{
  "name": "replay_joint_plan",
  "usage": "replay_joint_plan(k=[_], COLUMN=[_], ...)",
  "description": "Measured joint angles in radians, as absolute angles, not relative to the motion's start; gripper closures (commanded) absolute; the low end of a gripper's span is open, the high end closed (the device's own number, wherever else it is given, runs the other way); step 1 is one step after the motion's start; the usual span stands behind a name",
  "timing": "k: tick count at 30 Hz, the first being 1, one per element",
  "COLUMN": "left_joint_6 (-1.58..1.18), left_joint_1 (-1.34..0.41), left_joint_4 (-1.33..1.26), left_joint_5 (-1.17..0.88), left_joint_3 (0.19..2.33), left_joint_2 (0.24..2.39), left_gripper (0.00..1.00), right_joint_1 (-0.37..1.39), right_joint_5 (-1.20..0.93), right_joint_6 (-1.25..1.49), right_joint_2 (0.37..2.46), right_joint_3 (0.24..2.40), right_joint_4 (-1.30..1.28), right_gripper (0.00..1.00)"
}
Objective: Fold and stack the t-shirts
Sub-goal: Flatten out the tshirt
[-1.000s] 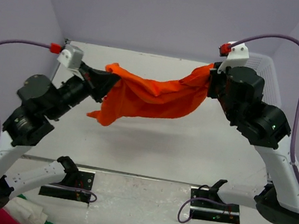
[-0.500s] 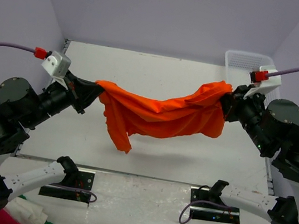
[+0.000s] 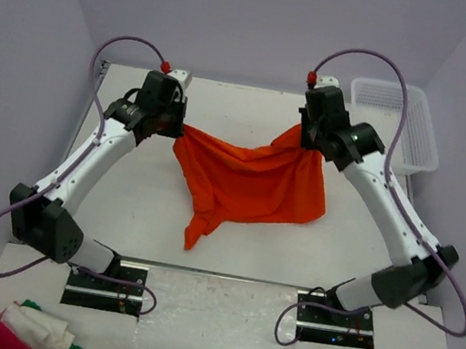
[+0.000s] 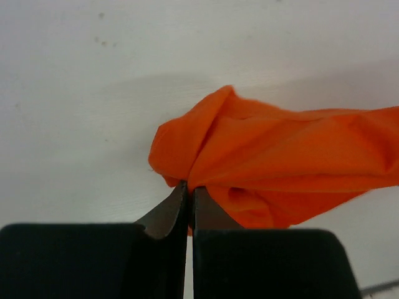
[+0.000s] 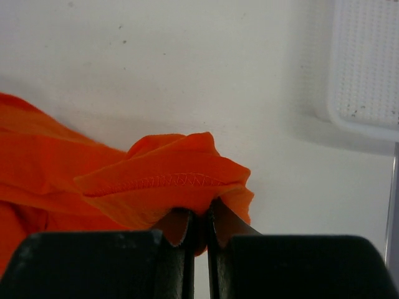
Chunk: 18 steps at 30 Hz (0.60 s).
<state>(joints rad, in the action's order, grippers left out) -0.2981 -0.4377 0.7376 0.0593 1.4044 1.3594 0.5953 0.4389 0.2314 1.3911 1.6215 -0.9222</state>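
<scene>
T-shirt (image 3: 249, 186) bunched, sleeves and collar lost in folds; left claw (image 4: 187, 185) and right claw (image 5: 200, 215) clamped on its edges.

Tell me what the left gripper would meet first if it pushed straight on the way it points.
The left gripper, jaws shut on the shirt, has that cloth bunched right ahead. Past it comes probably the table, though depth is hard to judge.
</scene>
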Motion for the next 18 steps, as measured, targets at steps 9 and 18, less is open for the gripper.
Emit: replay_joint_plan(k=[9, 18], left_joint_6=[-0.256, -0.279], left_joint_1=[-0.138, -0.430], left_joint_4=[0.739, 0.678], left_joint_5=[0.198, 0.247], left_joint_3=[1.564, 1.417], left_joint_2=[1.679, 1.345], left_gripper=[0.22, 0.60], right_joint_1=[0.384, 0.392], right_joint_5=[0.377, 0.336], right_joint_6=[0.144, 0.168], right_joint_2=[1.899, 1.671], right_joint_3=[1.991, 1.813], right_joint_4=[-0.855, -0.852], right_gripper=[0.17, 0.12])
